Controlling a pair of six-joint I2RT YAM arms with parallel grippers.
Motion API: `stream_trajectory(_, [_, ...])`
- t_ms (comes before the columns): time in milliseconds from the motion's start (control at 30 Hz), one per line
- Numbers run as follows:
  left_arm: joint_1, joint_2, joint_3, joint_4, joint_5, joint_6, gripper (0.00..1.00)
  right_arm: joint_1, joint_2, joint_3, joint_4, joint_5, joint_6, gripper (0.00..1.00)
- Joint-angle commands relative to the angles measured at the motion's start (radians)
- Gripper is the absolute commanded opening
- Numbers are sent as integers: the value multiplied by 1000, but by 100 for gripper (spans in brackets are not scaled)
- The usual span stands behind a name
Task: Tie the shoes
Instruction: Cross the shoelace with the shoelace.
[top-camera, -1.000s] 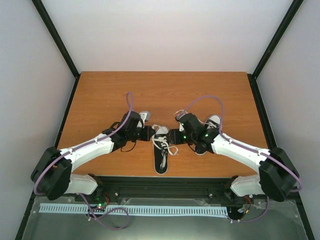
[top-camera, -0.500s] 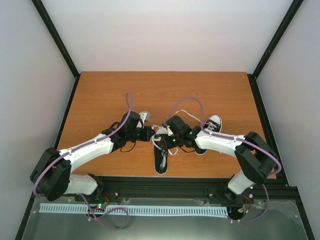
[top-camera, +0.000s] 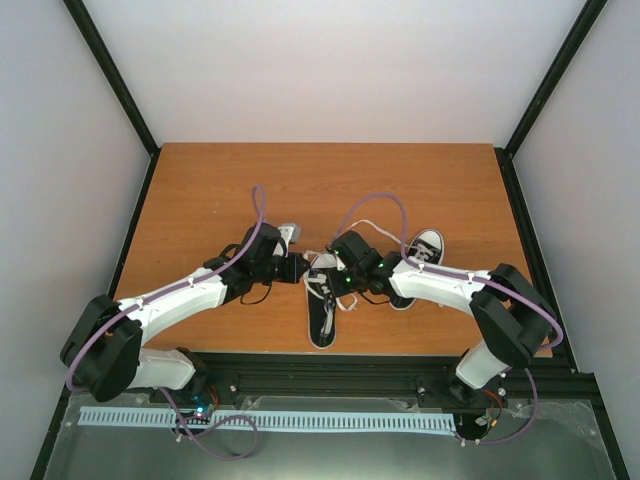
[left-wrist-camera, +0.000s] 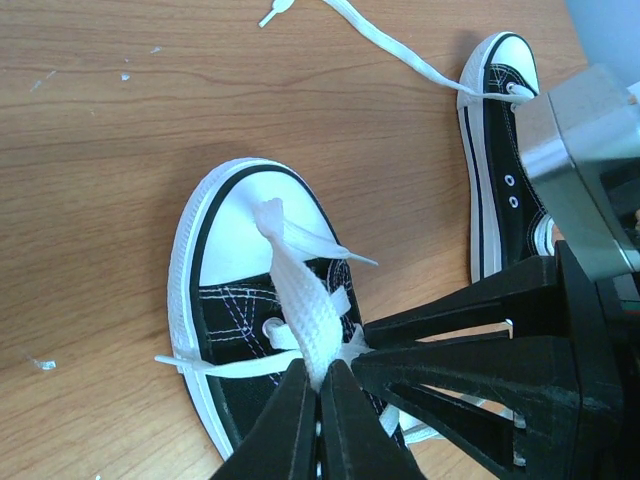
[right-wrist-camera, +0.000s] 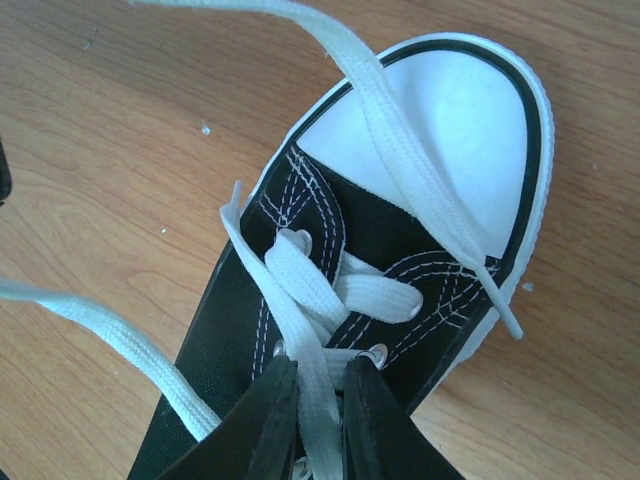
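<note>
Left pincer (left-wrist-camera: 320, 385) clamps 1 lace (left-wrist-camera: 300, 300) of the near shoe (left-wrist-camera: 235, 230); right pincer (right-wrist-camera: 320, 400), narrow, pinches a 2nd lace (right-wrist-camera: 295, 300).

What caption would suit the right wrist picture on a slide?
Right hand pinches a white lace of a small black sneaker on a wooden table.

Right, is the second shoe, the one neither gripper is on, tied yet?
No, the left wrist view shows the second shoe with its lace trailing loose across the table.

Black canvas shoes (top-camera: 321, 318) with white toe caps (right-wrist-camera: 450, 130) and white laces (right-wrist-camera: 300, 280), on orange-brown wood-grain table (top-camera: 200, 190)
</note>
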Motion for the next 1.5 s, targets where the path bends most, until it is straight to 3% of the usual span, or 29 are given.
stream_trajectory(0, [2,-10,20,-18,6,16,1,8,-26,26,-15,29,4,15])
stream_trajectory(100, [2,-11,16,-15,6,17,1,8,-58,23,-12,32,15,8])
stream_trajectory(333, [2,-8,17,-14,0,25,1,8,-132,13,-47,76,50,4])
stream_trajectory(533, [3,-27,4,1,-3,43,1,-2,-244,-30,-112,259,129,3])
stream_trajectory(633, [2,-33,-12,49,62,62,1,-71,-315,-75,-133,290,176,3])
stream_trajectory(800, [3,2,-26,162,224,88,1,-199,-413,-157,-71,191,212,3])
stream_trajectory(967, [3,66,2,218,331,102,1,-227,-498,-153,-5,185,210,3])
stream_trajectory(1133, [4,111,51,230,387,115,1,-240,-551,-94,32,186,158,3])
stream_trajectory(1467, [3,176,106,229,437,121,2,-241,-495,22,68,54,61,3])
